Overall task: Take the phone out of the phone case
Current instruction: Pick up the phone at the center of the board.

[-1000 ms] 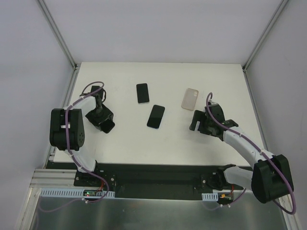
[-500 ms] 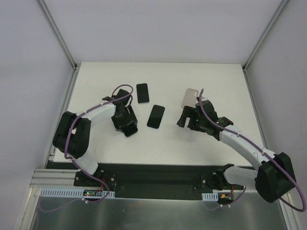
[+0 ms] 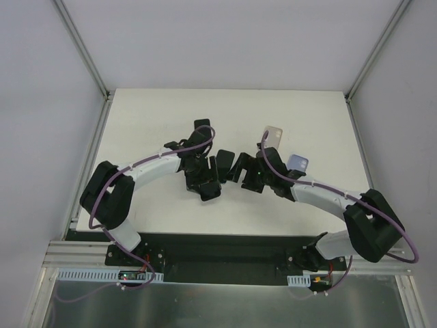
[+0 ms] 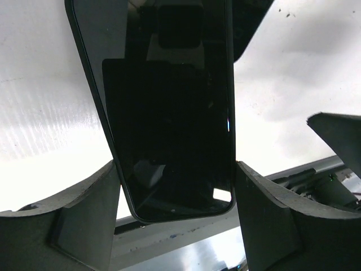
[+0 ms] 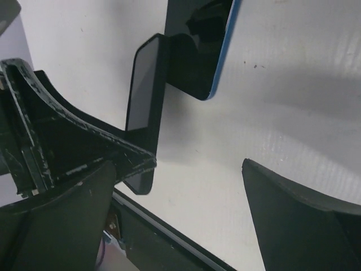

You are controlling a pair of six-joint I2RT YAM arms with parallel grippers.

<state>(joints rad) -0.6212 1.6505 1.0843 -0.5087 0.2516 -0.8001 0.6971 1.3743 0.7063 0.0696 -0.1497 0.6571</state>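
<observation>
Centre of frame, left fingers (image 4: 79,226) hold a black phone above the table — right fingers (image 5: 299,214) spread, empty; best keep its long edges clamped squarely for any peeling.

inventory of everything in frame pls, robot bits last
near phone: 1, black, lying mid-table between the two grippers
far phone: 1, black, farther back, partly under the left arm's purple cable
clear case: 1, translucent with a tan tint, back right of centre, apart from the phones, looks empty
lilac-blue item: 1, pale, on the table just behind the right forearm; can't tell what it is
table: 1, white
left gripper: 1, black, gripping another black phone by its edges, in front of the near phone
right gripper: 1, black, open, low over the table at the near phone's right
</observation>
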